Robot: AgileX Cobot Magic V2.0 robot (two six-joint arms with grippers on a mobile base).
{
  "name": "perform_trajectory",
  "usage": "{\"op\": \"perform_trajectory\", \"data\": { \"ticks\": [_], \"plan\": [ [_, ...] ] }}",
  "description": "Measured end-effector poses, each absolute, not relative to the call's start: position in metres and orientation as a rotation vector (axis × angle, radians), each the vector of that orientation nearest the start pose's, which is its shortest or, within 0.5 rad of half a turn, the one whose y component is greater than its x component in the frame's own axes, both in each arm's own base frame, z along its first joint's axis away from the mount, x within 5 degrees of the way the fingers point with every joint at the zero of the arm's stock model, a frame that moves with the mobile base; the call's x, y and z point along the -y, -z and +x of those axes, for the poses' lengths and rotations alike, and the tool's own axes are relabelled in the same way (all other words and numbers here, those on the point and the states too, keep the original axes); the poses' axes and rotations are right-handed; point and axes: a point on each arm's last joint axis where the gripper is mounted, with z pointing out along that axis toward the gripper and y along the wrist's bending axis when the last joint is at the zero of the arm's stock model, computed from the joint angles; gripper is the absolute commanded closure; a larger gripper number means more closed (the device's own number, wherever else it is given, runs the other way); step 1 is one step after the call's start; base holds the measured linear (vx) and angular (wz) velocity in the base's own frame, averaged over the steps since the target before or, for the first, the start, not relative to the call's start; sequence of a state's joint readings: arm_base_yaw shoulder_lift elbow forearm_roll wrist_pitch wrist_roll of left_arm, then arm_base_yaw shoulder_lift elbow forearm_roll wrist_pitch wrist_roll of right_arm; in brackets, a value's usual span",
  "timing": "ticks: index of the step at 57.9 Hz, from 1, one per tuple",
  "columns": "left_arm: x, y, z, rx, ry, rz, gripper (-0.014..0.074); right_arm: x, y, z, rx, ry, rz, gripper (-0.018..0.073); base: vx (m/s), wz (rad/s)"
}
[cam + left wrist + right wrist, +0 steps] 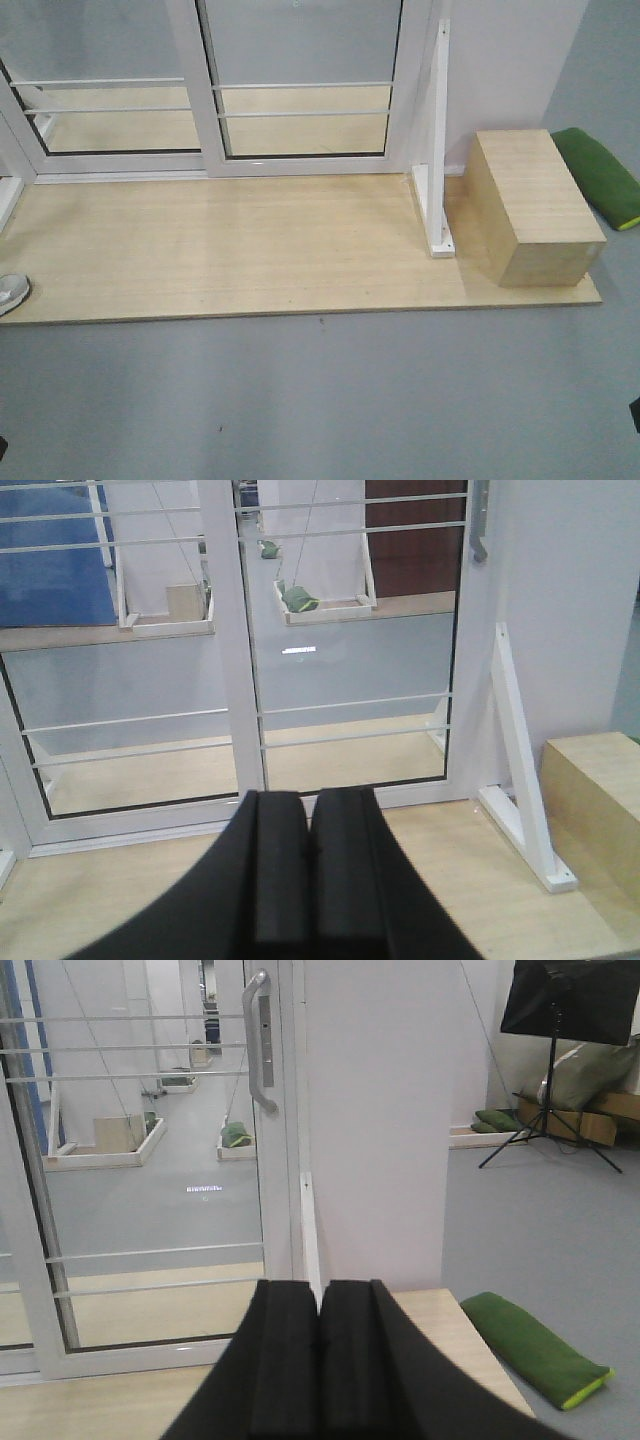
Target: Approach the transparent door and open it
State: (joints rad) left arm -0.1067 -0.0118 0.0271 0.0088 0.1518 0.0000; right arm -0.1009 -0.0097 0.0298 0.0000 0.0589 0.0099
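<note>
There's the pale wooden box [535, 205], sitting on the plywood platform [250, 250]. Just right of the box, a green cushion [600, 175] lies on grey floor [300, 400]. Behind the box, plain white wall [510, 60]; left of it, a white braced post [444, 130].

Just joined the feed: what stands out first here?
The transparent door fills the top of the front view, its grey handle on the right stile. A wooden box sits to its right, a green cushion beside it. The left gripper and right gripper are both shut, empty.

Wooden platform [250, 250] with wooden box [530, 205]
</note>
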Motion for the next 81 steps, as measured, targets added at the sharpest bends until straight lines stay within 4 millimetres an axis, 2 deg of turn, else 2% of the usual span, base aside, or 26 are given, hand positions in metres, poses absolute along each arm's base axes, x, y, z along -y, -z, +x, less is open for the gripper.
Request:
{"op": "perform_trajectory", "data": {
  "ticks": [46,81],
  "plan": [
    [0.0059,-0.1909,0.0561,-1.649,0.074,0.094,0.0602,0.0057,-0.1983,0.0567,-1.561,0.072,0.087,0.0564,0.54,0.02],
    [0.0059,-0.1909,0.0561,-1.649,0.074,0.094,0.0602,0.0057,-0.1983,0.0567,-1.561,0.072,0.087,0.0564,0.37,-0.03]
  ]
}}
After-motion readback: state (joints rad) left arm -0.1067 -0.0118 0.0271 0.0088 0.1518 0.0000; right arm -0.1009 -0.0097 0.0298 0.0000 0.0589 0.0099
